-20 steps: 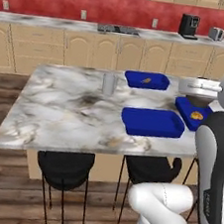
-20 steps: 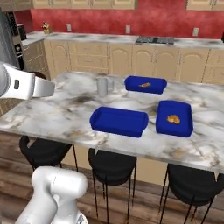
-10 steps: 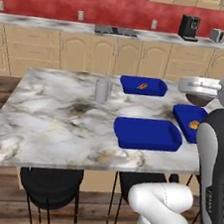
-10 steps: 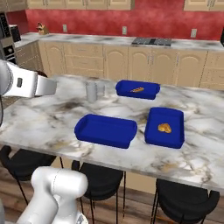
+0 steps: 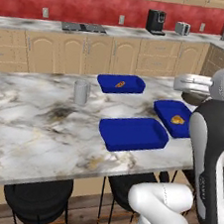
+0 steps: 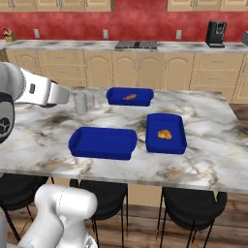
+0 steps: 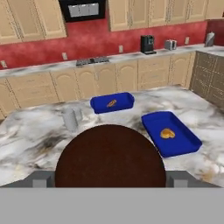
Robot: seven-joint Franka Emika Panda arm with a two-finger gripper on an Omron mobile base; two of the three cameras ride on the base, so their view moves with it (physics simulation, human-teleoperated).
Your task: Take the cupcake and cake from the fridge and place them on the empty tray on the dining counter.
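Observation:
A round dark-brown cupcake (image 7: pixel 110 157) fills the lower middle of the hand view, wedged between my fingertips (image 7: pixel 42 180). From the left base view, my gripper (image 5: pixel 193 93) hangs over the dining counter's (image 5: pixel 36 129) right side, shut on the cupcake (image 5: pixel 194 99). The empty blue tray (image 5: pixel 133 133) lies left of the gripper and nearer the counter's front edge, and it is also visible in the right base view (image 6: pixel 102 142). In the hand view the cupcake hides it. The cake and the fridge are out of view.
Two more blue trays hold an orange-brown piece each: one at the back (image 5: pixel 120 83) (image 6: pixel 130 96) (image 7: pixel 112 102), one at the right (image 5: pixel 173 117) (image 6: pixel 165 132) (image 7: pixel 169 132). A grey cup (image 5: pixel 80 92) (image 6: pixel 80 102) stands left of them. Black stools (image 5: pixel 37 204) sit under the front edge.
Both base views have shifted as the base moves closer to the dining counter and turns right, so the trays now sit further left. The gripper still holds the cupcake.

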